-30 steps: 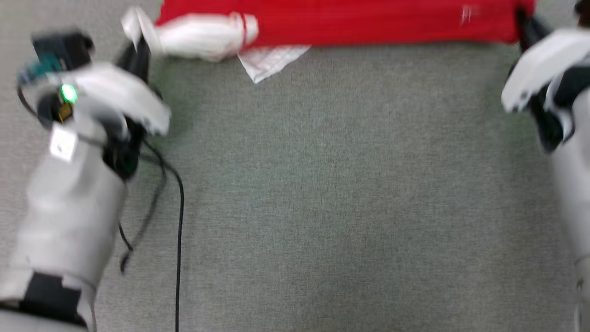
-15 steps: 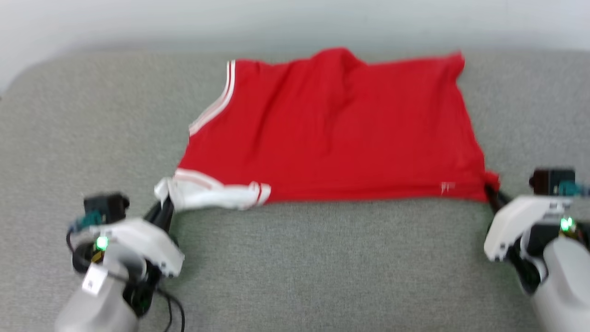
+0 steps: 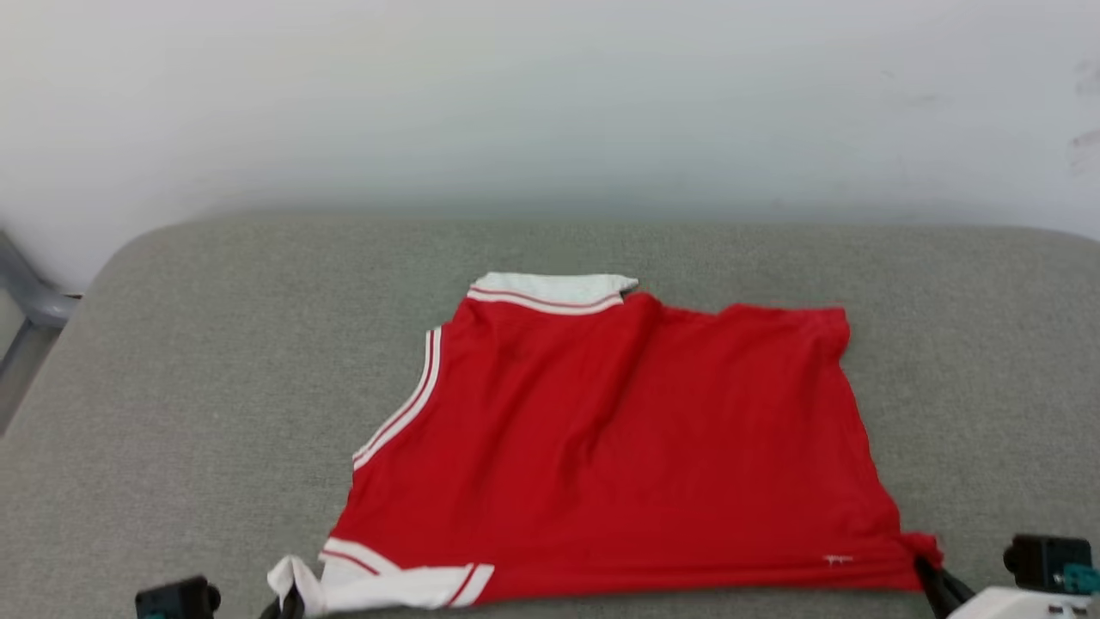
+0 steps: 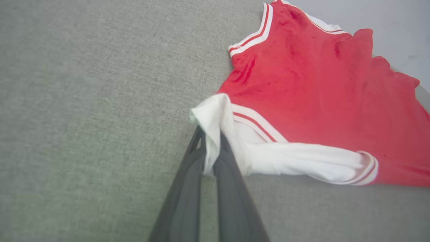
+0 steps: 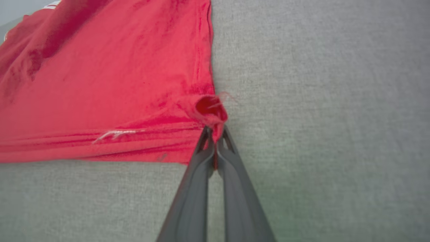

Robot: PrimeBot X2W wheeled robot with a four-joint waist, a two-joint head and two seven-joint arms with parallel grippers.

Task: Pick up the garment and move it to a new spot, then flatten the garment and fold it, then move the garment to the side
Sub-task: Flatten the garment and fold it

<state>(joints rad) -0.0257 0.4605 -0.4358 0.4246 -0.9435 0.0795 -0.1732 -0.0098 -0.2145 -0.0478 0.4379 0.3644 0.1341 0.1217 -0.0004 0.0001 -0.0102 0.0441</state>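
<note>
On the grey padded surface (image 3: 215, 361) the garment (image 3: 619, 447) lies spread; left gripper (image 4: 211, 153) is clamped on its white sleeve corner; right gripper (image 5: 215, 141) pinches its red hem corner.

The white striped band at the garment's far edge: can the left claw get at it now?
Probably not yet: the left claw is shut on the white sleeve at the near corner. Nothing covers the band, but it must release first.

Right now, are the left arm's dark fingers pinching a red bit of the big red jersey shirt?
No, the left fingers are shut on the white sleeve of the red jersey shirt.
</note>
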